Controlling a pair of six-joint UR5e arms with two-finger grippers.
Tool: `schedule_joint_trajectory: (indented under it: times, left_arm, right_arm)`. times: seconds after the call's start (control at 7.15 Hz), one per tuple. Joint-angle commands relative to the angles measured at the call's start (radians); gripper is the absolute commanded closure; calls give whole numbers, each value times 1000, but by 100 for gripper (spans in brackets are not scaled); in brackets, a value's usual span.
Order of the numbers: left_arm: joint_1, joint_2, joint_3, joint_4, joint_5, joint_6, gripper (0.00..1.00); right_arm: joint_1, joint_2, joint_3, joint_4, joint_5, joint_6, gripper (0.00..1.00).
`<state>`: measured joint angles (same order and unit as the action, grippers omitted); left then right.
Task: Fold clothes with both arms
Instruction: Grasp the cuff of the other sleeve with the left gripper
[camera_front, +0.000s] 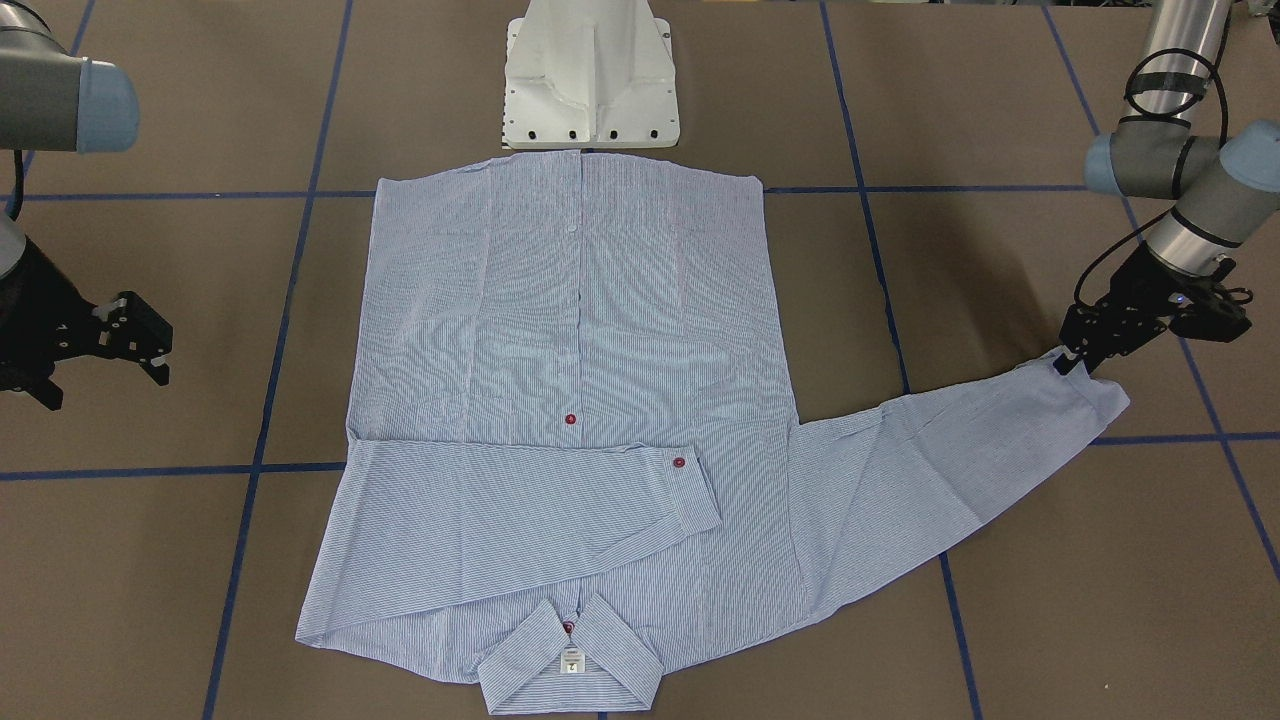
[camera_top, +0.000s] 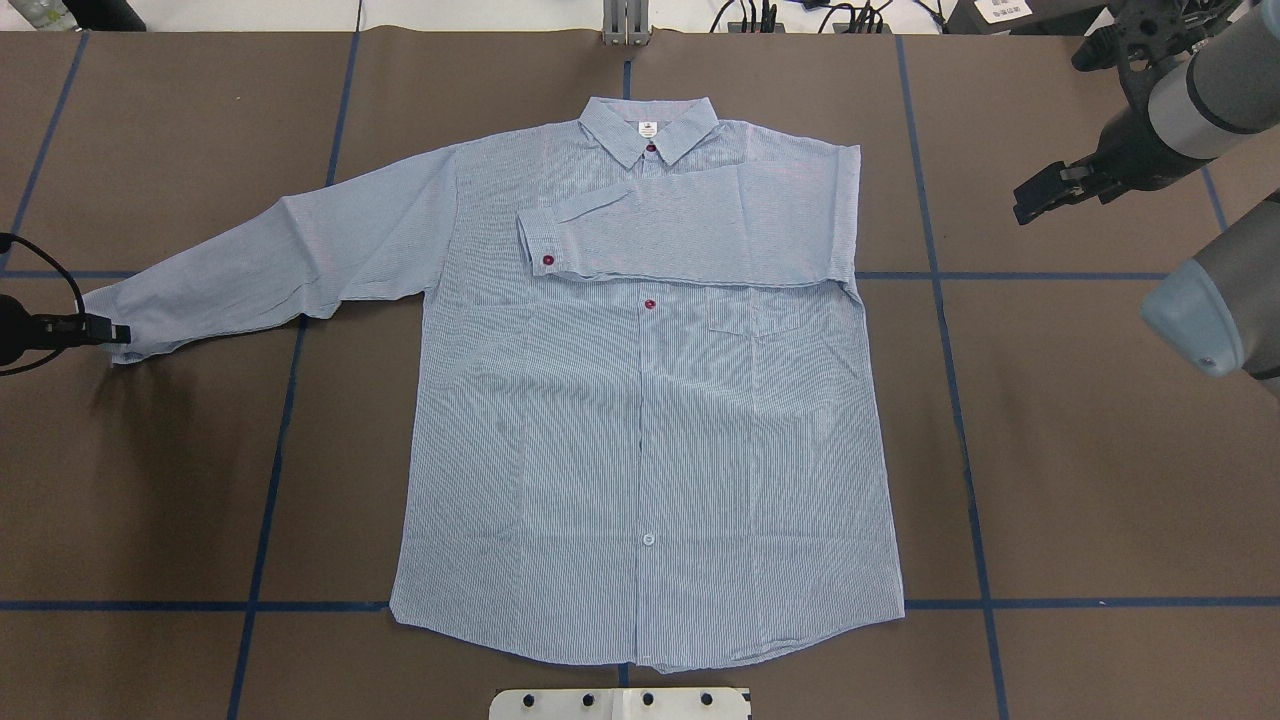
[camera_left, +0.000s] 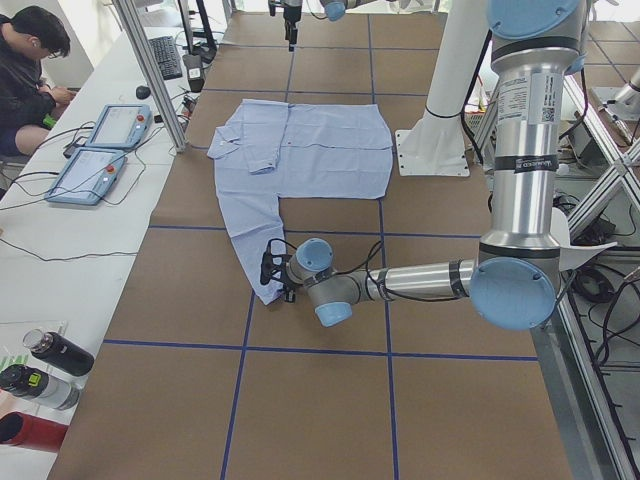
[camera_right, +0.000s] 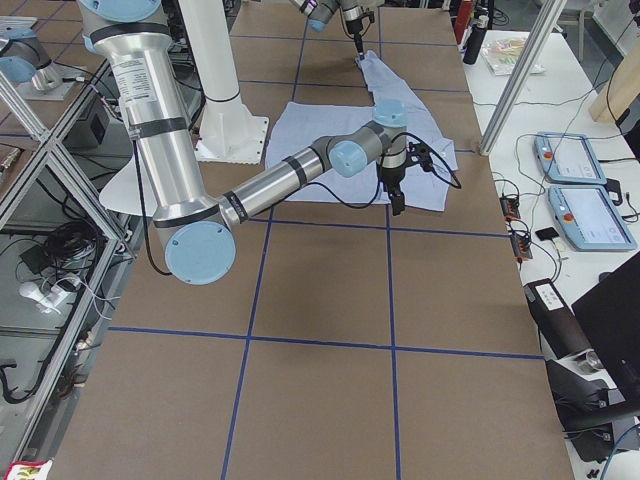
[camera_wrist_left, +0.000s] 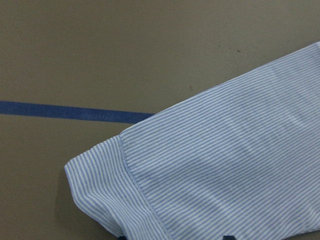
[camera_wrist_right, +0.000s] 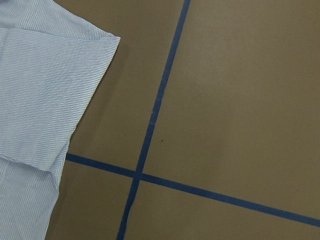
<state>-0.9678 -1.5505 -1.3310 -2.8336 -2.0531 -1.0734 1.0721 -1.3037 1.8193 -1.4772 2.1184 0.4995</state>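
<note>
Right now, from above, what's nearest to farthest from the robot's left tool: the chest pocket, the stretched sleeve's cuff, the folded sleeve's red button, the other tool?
From the left tool:
1. Stretched sleeve's cuff, at its tips, far left.
2. Folded sleeve's red button, near the middle.
3. Chest pocket, right of middle.
4. Right tool, far right.

The blue-and-white striped shirt (camera_top: 650, 430) lies flat with its front up and buttoned, its collar (camera_top: 650, 130) on the side far from the robot. The right sleeve (camera_top: 700, 225) is folded across the chest, and the left sleeve (camera_top: 280, 260) sticks out to the side. The left gripper (camera_front: 1075, 362) is down at that sleeve's cuff (camera_top: 120, 318), but I cannot tell if it pinches the cloth. The right gripper (camera_front: 106, 388) hangs well away from the shirt with its fingers spread apart.
</note>
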Motion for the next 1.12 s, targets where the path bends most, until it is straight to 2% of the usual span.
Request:
schedule_joint_trajectory:
  times: [0.0,0.14,0.42,0.56,0.7,0.84,0.98]
  left_arm:
    - [-3,7,-8,0,-9,7,100]
    - [-6,7,-25,0,-10,9,100]
    - [-11,38,-155,25,-45,7,100]
    - [-11,26,-228,108,-64,1,100]
    - [-6,-23,-325,304,-59,-3,100]
    - [-5,-125,-400,512,-56,-11,100]
    - [15,-276,-425,712,-56,-49,100]
  right_arm:
    - [-1,4,2,0,0,8,0]
    - [-1,4,2,0,0,8,0]
    - [-1,7,2,0,-2,11,0]
    - [-1,9,2,0,-2,11,0]
    - [-1,9,2,0,-2,11,0]
    - [-1,9,2,0,-2,11,0]
    - [-1,11,0,0,-2,11,0]
